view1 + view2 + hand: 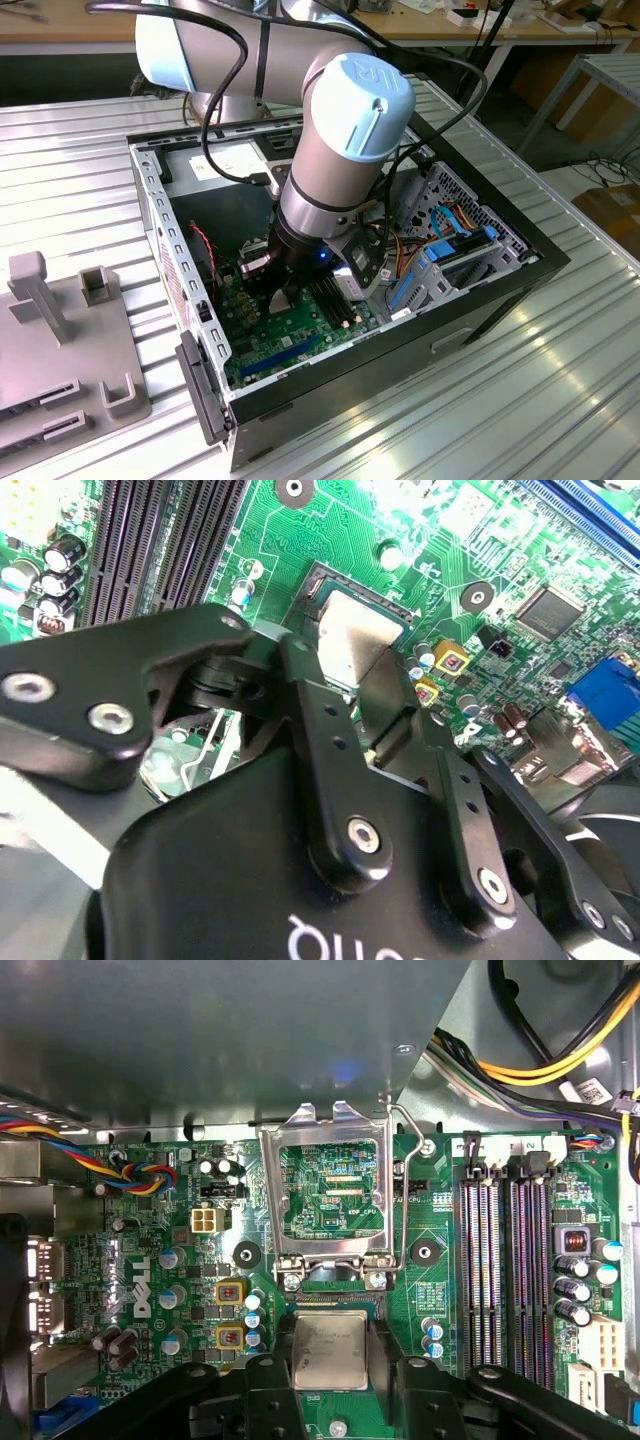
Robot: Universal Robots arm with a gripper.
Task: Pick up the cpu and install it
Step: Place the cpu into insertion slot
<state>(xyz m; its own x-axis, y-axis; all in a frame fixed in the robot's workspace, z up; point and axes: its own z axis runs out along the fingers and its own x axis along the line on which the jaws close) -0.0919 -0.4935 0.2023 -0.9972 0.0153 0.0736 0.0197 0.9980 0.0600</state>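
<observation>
Clearance over the socket is good. Its load plate stands hinged open on the far side of the socket from the gripper, and the wire lever is swung up beside the plate.

The gripper is set narrow, and its black fingers press against two opposite edges of the cpu, so we read it as holding the chip. In both wrist views the cpu lies flat and square over the socket with its silver top facing up. We cannot tell whether it is seated in the socket or held just above it. A thin dark strip of the socket shows past the chip's free edge, between the chip and the plate's hinge.

To one side of the socket run the memory slots, well apart from the fingers, with small capacitors just beside the socket's corner. To the other side stand yellow square components, near the socket but not touching it. Yellow and black cables lie beyond the memory slots, far from the socket.

In the exterior view the arm reaches down into the open case. The gripper is low over the green motherboard, where the socket lies, and the case walls are well apart from it.
</observation>
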